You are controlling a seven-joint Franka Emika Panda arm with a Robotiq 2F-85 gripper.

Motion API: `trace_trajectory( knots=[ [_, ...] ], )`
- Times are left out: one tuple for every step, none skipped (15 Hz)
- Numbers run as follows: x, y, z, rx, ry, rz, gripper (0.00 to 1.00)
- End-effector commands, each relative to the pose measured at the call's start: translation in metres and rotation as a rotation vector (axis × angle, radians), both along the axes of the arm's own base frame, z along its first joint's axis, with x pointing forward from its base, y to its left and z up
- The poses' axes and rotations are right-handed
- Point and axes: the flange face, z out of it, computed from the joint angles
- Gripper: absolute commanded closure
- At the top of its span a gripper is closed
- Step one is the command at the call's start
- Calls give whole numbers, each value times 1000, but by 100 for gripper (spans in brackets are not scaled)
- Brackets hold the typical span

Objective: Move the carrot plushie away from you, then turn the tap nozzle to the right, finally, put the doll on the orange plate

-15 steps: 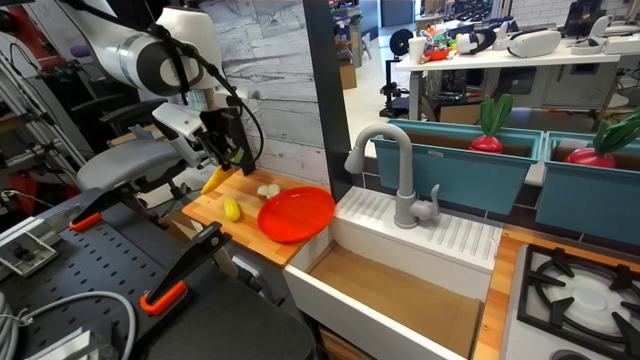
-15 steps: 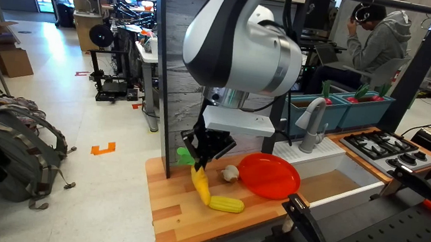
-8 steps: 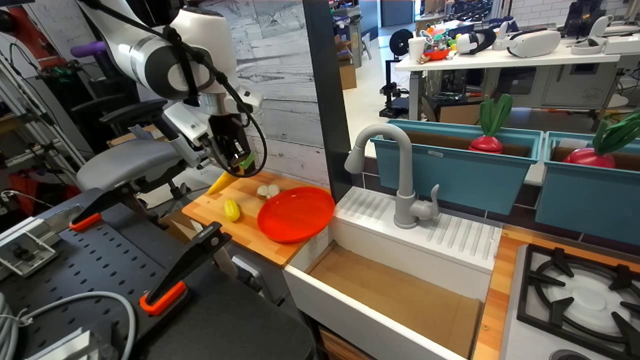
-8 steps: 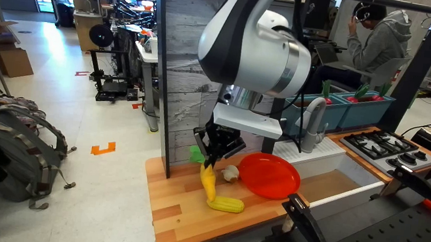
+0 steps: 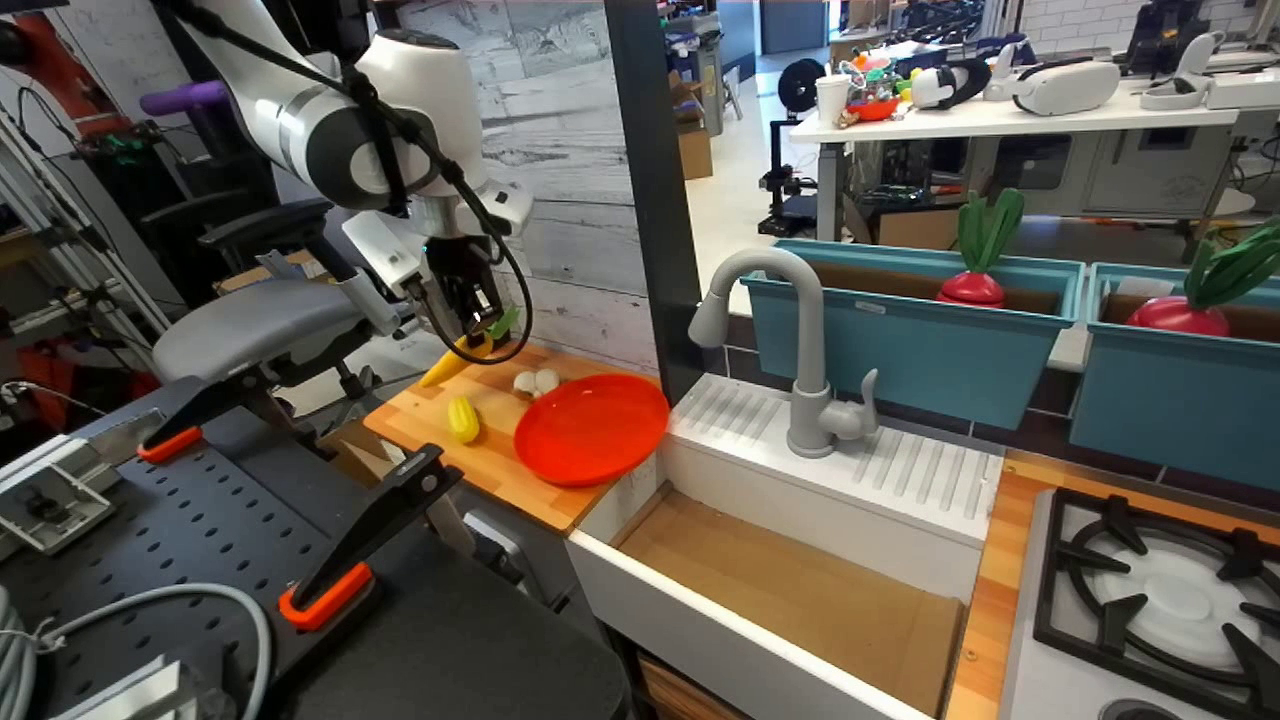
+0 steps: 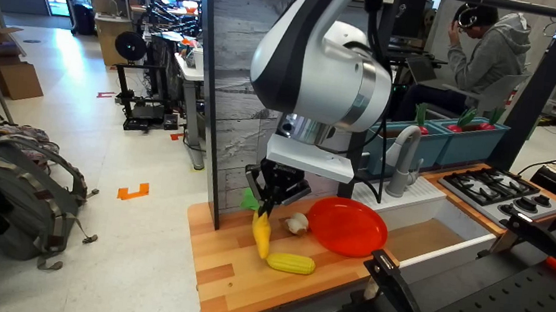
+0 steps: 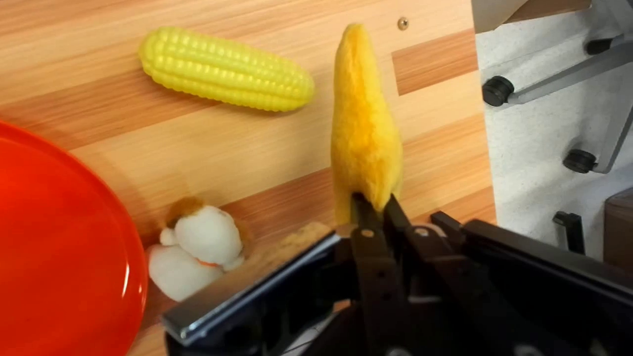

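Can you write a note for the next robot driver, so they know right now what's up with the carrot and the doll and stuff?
Gripper: shut on the carrot plushie, near its thick end.
Carrot plushie: held over the wooden board; can't tell if its tip touches.
Tap nozzle: spout end points toward the plate's side.
Doll: on the board, beside the orange plate, not on it.
Done: carrot gripped.
Left: probably finish moving the carrot away and let go, then turn the tap right, then doll onto plate.
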Motion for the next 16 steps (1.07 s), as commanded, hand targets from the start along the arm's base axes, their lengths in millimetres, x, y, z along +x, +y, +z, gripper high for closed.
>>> trace_trajectory(
  knots=[
    [11,13,-11,18,4,-30,98],
    [12,15,-13,17,5,-34,98],
    [13,17,-16,18,8,-37,98],
    [14,19,-18,16,10,-39,98],
    [15,20,-21,15,12,-43,98],
    [16,22,-24,19,16,-43,98],
    [17,24,-26,21,18,-42,98],
    [18,26,-28,21,18,-41,98],
    [18,27,-29,20,18,-40,98],
    [19,29,-31,19,18,-40,98],
    [20,30,-32,18,20,-38,98],
    [20,32,-34,17,23,-35,68],
    [20,33,-35,17,25,-32,67],
    [20,34,-35,18,27,-29,60],
    [20,35,-35,18,29,-28,54],
    [20,36,-35,20,30,-25,45]
  ],
)
